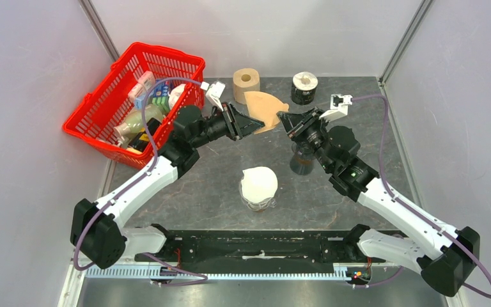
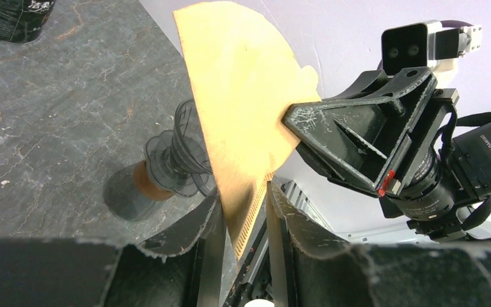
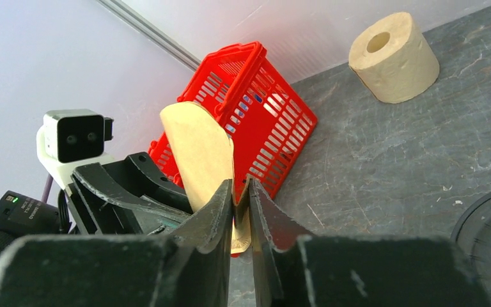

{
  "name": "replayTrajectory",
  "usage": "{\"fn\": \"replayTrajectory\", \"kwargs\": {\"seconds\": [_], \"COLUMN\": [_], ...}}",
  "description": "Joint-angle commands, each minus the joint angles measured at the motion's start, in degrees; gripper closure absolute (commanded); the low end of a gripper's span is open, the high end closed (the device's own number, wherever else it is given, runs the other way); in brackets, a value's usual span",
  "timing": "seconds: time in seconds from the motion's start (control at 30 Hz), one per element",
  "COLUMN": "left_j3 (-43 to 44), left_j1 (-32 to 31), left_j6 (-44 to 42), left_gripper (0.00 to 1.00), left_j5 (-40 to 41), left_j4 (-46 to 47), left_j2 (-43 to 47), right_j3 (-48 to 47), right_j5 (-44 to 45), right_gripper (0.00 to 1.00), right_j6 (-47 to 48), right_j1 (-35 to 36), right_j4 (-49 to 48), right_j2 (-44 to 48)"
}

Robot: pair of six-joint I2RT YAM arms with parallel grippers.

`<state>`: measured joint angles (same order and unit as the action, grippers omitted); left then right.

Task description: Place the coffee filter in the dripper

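The coffee filter is a tan paper fan held in the air above the back middle of the table, between my two grippers. My left gripper is closing on its crimped edge; in the left wrist view the filter runs slantwise between the fingers and touches both. My right gripper faces it from the right. Its jaws stand slightly parted, and the filter's corner lies in the narrow gap. The dripper, dark and see-through, stands on the table below my right wrist, also visible in the left wrist view.
A red basket full of items stands at the back left. A paper roll and a black can sit at the back. A glass cup with a white cone on top stands in the near middle.
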<state>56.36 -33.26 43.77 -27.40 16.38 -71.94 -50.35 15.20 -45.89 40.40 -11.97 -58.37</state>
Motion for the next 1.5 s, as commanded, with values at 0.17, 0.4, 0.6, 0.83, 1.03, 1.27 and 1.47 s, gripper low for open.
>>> {"fn": "replayTrajectory", "kwargs": {"seconds": [0.17,0.4,0.6,0.83,1.03,1.27,1.47], "left_j3": [0.3,4.1,2.7,1.5,1.7,-0.3,3.7], "left_j1": [-0.1,-0.1,-0.1,-0.2,-0.1,-0.1,-0.1], "left_j6": [-5.5,-6.4,-6.9,-12.7,-28.0,-46.3,-56.4], "left_gripper": [0.97,0.84,0.98,0.98,0.98,0.98,0.98], "left_j5": [-3.9,-5.2,-3.6,-2.7,-9.2,-18.7,-23.0], "left_j4": [4.4,-1.0,0.1,-1.1,-5.7,-8.2,-18.9], "left_j2": [2.4,1.6,2.3,5.1,6.8,9.2,7.6], "right_j3": [1.2,0.9,0.3,-2.3,-6.6,-6.1,-6.1], "right_j5": [-2.9,-3.2,-3.5,-3.9,-0.4,0.0,-12.4], "right_gripper": [0.78,0.79,0.77,0.32,0.03,0.03,0.03], "right_j6": [0.7,1.0,1.3,5.6,14.2,27.0,37.3], "right_j1": [0.3,0.3,0.3,0.3,0.3,0.3,0.3], "right_j4": [-3.1,-3.9,-2.4,5.1,21.3,26.3,27.1], "right_j2": [1.8,1.5,1.5,1.8,4.1,10.2,12.6]}}
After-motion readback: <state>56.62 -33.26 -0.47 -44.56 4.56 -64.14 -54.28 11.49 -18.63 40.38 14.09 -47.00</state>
